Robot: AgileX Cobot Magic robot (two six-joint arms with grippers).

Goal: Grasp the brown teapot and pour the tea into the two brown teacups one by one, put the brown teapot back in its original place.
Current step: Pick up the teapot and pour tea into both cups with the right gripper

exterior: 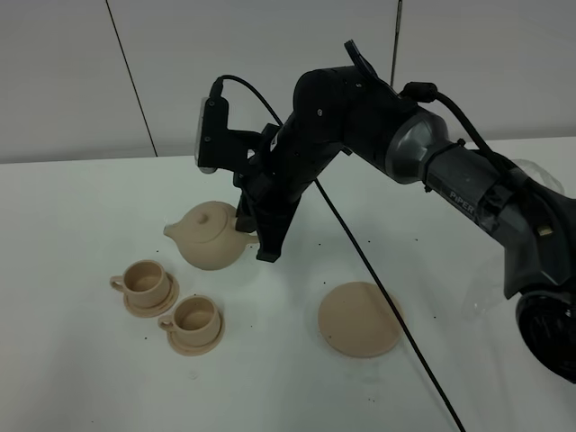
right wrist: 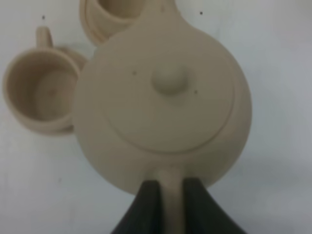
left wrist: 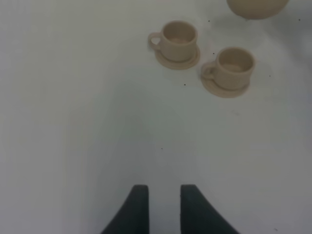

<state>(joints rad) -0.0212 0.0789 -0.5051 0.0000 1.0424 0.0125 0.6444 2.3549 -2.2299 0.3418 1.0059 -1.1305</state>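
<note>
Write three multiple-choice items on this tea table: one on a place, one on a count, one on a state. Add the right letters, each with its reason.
1. Where is the brown teapot relative to the wide saucer?
A. On it
B. Off it, near the cups
C. Beneath it

2. How many teacups are there?
A. One
B. Three
C. Two

3. What is the right gripper doing?
A. Shut on the teapot's handle
B. Open over a cup
C. Shut on the saucer

Key:
1 B: the saucer lies bare, and the teapot is over by the cups.
2 C: the high view shows two cups.
3 A: in the right wrist view its jaws clamp the handle from both sides.
</note>
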